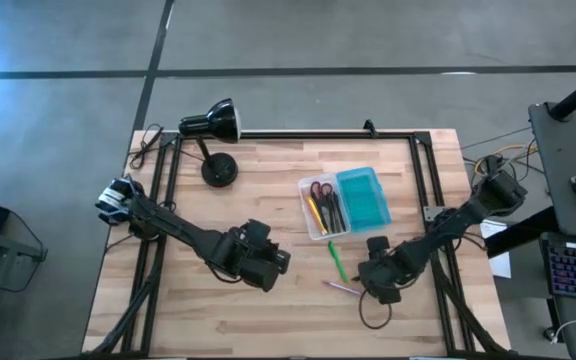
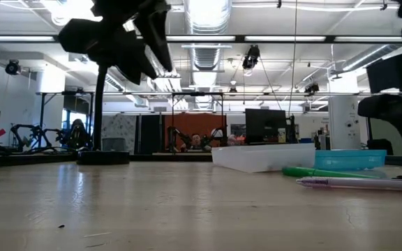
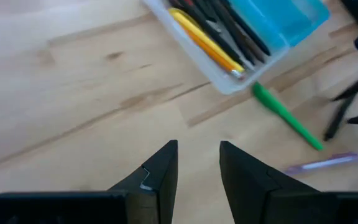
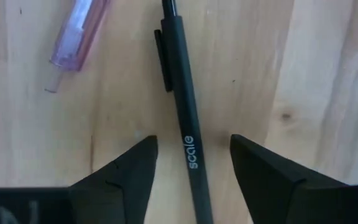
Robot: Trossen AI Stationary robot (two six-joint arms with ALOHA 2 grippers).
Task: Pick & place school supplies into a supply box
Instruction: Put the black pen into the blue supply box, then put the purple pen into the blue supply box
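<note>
The supply box (image 1: 343, 203) lies open, its clear half holding red-handled scissors (image 1: 320, 192) and several pens and its teal half (image 1: 363, 197) beside it. A green marker (image 1: 338, 260) and a pink pen (image 1: 340, 288) lie flat on the wood near the box. My right gripper (image 4: 194, 146) is open low over a black pen (image 4: 185, 106) lying flat on the table. Its fingers stand on either side of the barrel, with a gap on each side. My left gripper (image 3: 197, 149) is open above bare wood, left of the markers.
A black desk lamp (image 1: 213, 125) stands at the table's far left with its round base (image 1: 219, 169) on the wood. Black frame rails (image 1: 318, 135) run along the far and side edges. Bare wood lies along the near edge.
</note>
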